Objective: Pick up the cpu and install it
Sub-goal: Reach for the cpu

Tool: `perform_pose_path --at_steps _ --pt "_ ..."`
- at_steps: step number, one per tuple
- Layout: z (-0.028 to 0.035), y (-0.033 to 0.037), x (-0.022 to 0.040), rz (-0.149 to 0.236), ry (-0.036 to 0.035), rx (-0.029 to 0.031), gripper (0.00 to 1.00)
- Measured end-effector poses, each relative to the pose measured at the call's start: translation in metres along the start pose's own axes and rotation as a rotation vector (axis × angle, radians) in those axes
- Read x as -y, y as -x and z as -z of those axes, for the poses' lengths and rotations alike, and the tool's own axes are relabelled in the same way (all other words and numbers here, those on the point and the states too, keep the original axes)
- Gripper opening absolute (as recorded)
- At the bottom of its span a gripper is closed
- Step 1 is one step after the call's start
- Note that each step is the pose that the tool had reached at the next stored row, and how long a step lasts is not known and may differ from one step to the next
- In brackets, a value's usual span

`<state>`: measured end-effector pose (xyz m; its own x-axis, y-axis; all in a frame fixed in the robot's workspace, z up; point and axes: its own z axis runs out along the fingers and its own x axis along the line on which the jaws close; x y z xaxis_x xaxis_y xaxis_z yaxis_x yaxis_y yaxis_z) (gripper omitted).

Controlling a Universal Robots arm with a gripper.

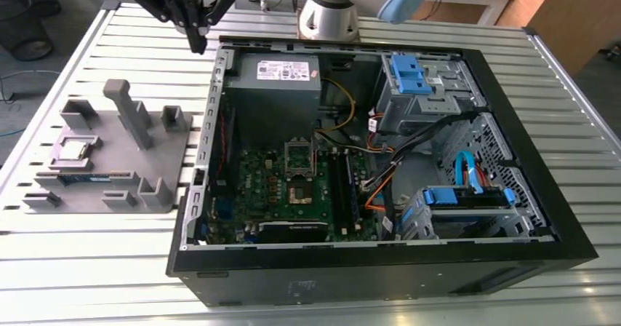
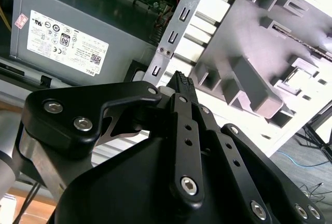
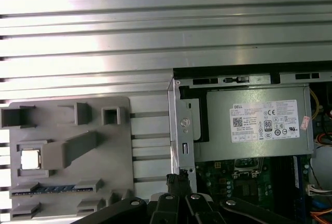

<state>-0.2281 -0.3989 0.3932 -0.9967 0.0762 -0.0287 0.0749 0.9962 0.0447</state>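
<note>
The cpu is a small silvery square lying in a pocket of the grey holder plate on the table, at the exterior view's left of the open computer case. My gripper hangs high above the case's far left corner, well away from the cpu. Its fingers are shut together with nothing between them. The motherboard's cpu socket lies in the middle of the green board inside the case.
A long green memory stick lies in the holder near the cpu. Tall grey posts rise from the holder. The grey power supply, blue drive cages and cables fill the case. The table is slatted metal.
</note>
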Motion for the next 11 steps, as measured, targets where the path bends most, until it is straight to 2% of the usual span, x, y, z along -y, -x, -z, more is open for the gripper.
perform_pose_path --at_steps 11 --pt "0.0002 -0.0054 0.0004 0.0 0.0 0.0001 0.11"
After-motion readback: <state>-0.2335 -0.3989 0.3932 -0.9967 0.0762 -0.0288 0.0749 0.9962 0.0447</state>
